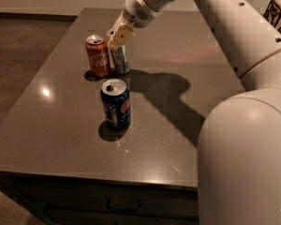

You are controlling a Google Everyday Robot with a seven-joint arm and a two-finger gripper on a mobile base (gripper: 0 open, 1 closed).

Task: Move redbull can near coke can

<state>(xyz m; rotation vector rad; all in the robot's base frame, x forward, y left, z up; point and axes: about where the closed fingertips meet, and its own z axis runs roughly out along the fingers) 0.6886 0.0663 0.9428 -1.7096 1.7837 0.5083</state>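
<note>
The redbull can [121, 58], slim and silver-grey, stands upright on the dark table [187, 64], right beside the red coke can [97, 56] on its right. My gripper [117, 37] reaches down from the upper right and is at the top of the redbull can, opening to let go of it. The can's top is hidden by the cream-coloured fingers [121, 35].
A dark blue can with a red-white-blue logo [115, 103] stands nearer the front, below the other two cans. My white arm and body fill the right side of the view. A dark wire basket [277, 12] is at the far right edge.
</note>
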